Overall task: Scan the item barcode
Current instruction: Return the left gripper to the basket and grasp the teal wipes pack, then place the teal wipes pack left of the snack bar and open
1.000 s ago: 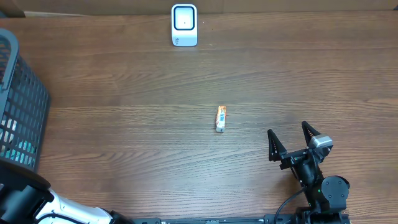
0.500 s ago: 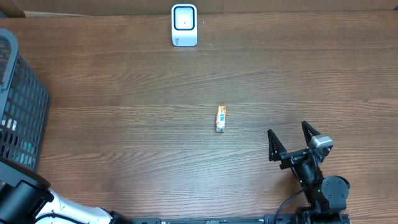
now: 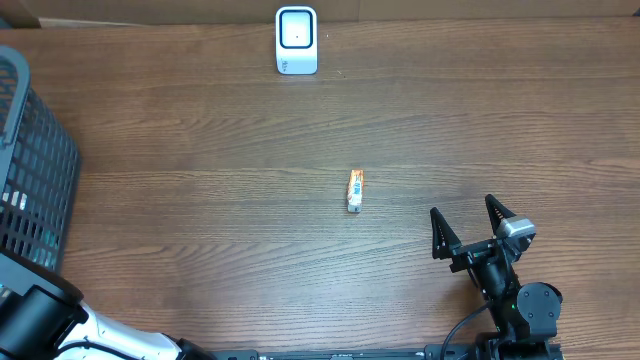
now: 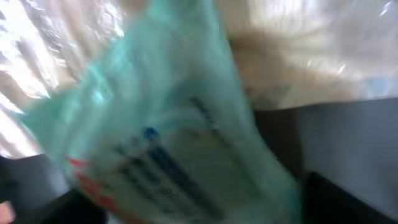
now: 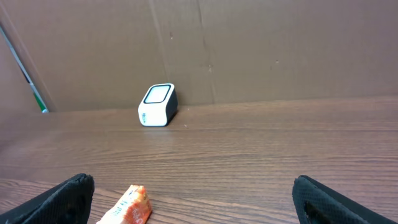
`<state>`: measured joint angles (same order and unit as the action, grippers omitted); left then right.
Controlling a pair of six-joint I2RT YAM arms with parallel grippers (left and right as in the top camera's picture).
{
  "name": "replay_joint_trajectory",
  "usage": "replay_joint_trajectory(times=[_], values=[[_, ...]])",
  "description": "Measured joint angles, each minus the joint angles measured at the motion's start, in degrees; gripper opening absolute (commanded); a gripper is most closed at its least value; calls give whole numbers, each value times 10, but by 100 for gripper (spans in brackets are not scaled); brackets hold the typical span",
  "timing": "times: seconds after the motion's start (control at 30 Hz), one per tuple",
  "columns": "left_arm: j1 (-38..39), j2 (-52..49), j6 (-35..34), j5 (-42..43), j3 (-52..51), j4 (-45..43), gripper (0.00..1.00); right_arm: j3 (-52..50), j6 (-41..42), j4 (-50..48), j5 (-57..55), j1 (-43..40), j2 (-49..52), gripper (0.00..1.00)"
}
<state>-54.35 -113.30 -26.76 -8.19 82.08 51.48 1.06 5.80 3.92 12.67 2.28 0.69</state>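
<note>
1. Hanging over the basket (image 3: 35, 170) at the table's (image 3: 200, 250) left edge, the left arm (image 3: 40, 320) is the nearer one to the items inside.
2. A teal bag (image 4: 168, 143), probably the item to scan, fills the left wrist view, close ahead of the left gripper (image 4: 199, 214). Those jaws are apart.
3. The right gripper (image 3: 470, 228) hangs empty, jaws wide apart.
4. The scanner (image 3: 296, 40) stands at the far edge, well right of the basket.
5. An orange packet (image 3: 355, 190) lies between scanner and right gripper, long axis toward the far edge.
</note>
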Motion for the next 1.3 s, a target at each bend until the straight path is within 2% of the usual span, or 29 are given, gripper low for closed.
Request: replay_joint_trajectory(times=[0.03, 0.17, 0.27, 0.47, 0.67, 1.0, 1.17, 1.3], values=[[0, 0, -1, 0, -4, -2, 49, 0, 0, 0, 0, 0, 0, 100], [0, 0, -1, 2, -6, -6, 19, 0, 0, 0, 0, 0, 0, 100], [0, 2, 0, 3, -6, -4, 5, 0, 0, 0, 0, 0, 0, 100], [0, 2, -1, 12, 14, 44, 4, 0, 0, 0, 0, 0, 0, 100], [0, -4, -1, 52, 116, 151, 4, 0, 0, 0, 0, 0, 0, 100], [0, -5, -1, 177, 448, 313, 4, 0, 0, 0, 0, 0, 0, 100], [3, -5, -1, 301, 619, 325, 4, 0, 0, 0, 0, 0, 0, 100], [36, 7, 6, 388, 694, 348, 4, 0, 0, 0, 0, 0, 0, 100]])
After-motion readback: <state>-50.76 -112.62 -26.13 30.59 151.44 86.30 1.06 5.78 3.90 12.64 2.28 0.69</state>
